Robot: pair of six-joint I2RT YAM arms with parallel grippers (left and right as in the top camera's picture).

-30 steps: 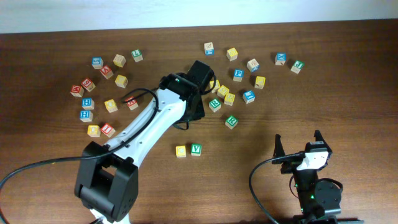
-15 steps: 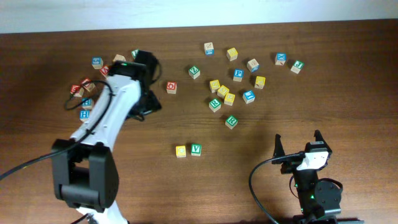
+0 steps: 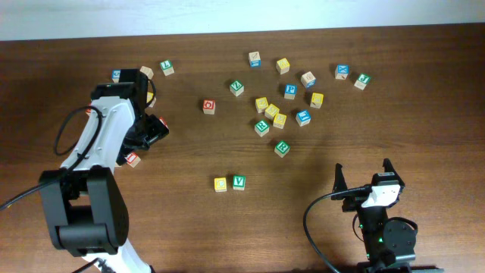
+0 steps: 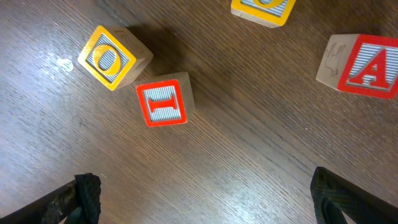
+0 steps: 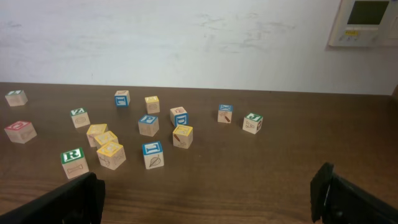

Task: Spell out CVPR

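yellow block [image 3: 220, 184] beside green v block [image 3: 239, 182], r block [image 3: 281, 149] apart

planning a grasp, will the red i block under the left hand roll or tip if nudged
The red I block seems a stiff wooden cube lying flat, so it should slide, not roll or tip. The yellow O block nearly touches its corner, so pushing that way probably shifts both.

Wooden table [image 3: 394, 129], white wall [image 5: 186, 43], wall panel [image 5: 367, 22], red I block [image 4: 163, 101]

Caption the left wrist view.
Open left claw near red I block, yellow O block beside it, red A block farther off.
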